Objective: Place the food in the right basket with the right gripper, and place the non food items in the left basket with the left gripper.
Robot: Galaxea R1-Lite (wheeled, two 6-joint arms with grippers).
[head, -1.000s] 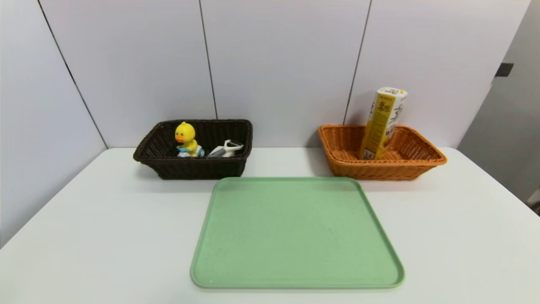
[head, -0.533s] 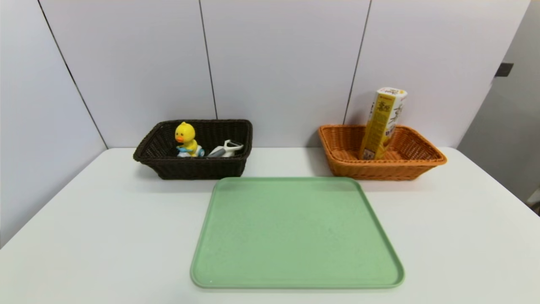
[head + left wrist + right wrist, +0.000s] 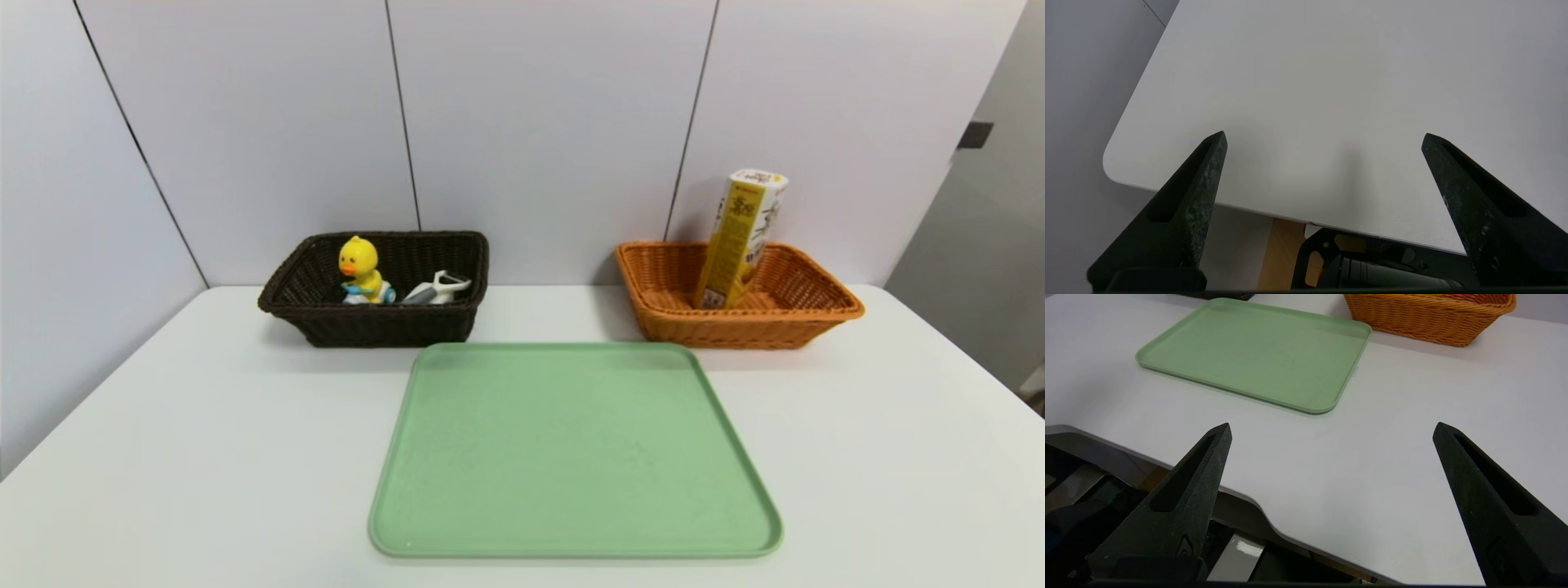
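A yellow duck toy (image 3: pixel 359 270) and a white peeler (image 3: pixel 438 288) lie in the dark left basket (image 3: pixel 375 327) at the back of the table. A tall yellow snack box (image 3: pixel 739 239) stands leaning in the orange right basket (image 3: pixel 735 331), whose side also shows in the right wrist view (image 3: pixel 1427 319). Neither arm shows in the head view. My left gripper (image 3: pixel 1323 139) hangs open over the table's near left corner with nothing between its fingers. Open too, my right gripper (image 3: pixel 1331 429) sits above the table's near edge, well short of the tray.
A pale green tray (image 3: pixel 571 453) lies bare in the middle of the white table (image 3: pixel 204 457), in front of both baskets; the right wrist view shows this tray (image 3: pixel 1257 351) as well. Grey wall panels stand behind the baskets. Robot base parts (image 3: pixel 1372 269) show below the table edge.
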